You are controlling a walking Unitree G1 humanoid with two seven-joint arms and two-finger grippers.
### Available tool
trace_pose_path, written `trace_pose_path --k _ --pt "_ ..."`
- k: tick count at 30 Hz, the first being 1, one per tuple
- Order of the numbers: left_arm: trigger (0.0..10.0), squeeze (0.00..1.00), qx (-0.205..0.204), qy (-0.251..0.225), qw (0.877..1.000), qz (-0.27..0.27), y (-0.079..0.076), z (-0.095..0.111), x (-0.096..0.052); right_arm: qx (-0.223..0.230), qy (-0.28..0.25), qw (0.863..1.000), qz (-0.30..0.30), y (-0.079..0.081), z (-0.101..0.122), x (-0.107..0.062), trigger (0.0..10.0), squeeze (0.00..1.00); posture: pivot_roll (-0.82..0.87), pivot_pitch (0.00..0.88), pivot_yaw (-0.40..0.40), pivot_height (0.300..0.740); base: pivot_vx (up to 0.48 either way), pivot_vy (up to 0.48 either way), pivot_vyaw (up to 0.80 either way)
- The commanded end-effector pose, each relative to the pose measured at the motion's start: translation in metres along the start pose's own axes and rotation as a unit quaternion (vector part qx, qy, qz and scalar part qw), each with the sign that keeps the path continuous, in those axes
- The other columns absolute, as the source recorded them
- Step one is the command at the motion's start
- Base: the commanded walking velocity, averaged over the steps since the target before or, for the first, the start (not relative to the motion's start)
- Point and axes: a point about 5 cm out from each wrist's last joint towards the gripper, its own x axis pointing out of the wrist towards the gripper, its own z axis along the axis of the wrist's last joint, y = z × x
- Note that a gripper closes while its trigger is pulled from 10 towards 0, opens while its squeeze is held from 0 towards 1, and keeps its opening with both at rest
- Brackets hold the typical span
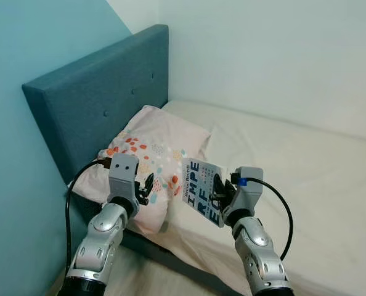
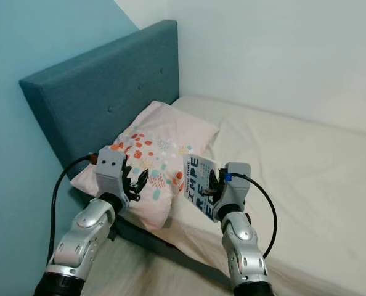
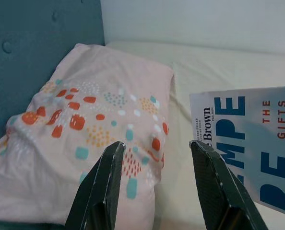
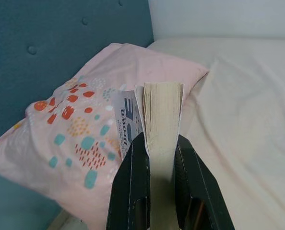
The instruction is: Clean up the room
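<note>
Right gripper (image 1: 219,190) squeezes a book (image 1: 203,190), holding it up over the near edge of the bed (image 1: 306,166). Left gripper (image 1: 147,188) is open near the pillow (image 1: 149,160). Held by one edge, the book might slip and fall.

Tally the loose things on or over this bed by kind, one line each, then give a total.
Pink pillow with orange and teal spots, lying at the teal headboard: 1
White paperback book with blue lettering, held upright in the right gripper above the cream bedsheet: 1
Total: 2
</note>
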Motion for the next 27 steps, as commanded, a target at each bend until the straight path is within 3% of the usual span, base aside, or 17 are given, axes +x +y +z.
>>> trace_pose_path --k 1,16,27 --pt "10.0 0.00 -0.006 0.000 1.000 -0.001 -0.0014 -0.0016 -0.0011 0.000 -0.019 1.000 0.004 0.0011 0.0097 0.0022 10.0 0.00 -0.01 0.000 -0.052 0.740 0.334 0.000 0.00" --pt "10.0 0.00 -0.005 -0.001 1.000 -0.003 -0.0005 -0.0014 -0.0002 -0.002 -0.016 1.000 0.004 0.0017 0.0091 0.0020 10.0 0.00 -0.01 0.000 -0.048 0.740 0.327 0.000 0.00" --pt "10.0 0.00 0.000 -0.010 1.000 -0.006 0.0009 -0.0001 0.0004 -0.001 -0.015 1.000 0.004 0.0026 0.0085 0.0013 10.0 0.00 -0.01 0.000 -0.043 0.740 0.000 0.000 0.00"
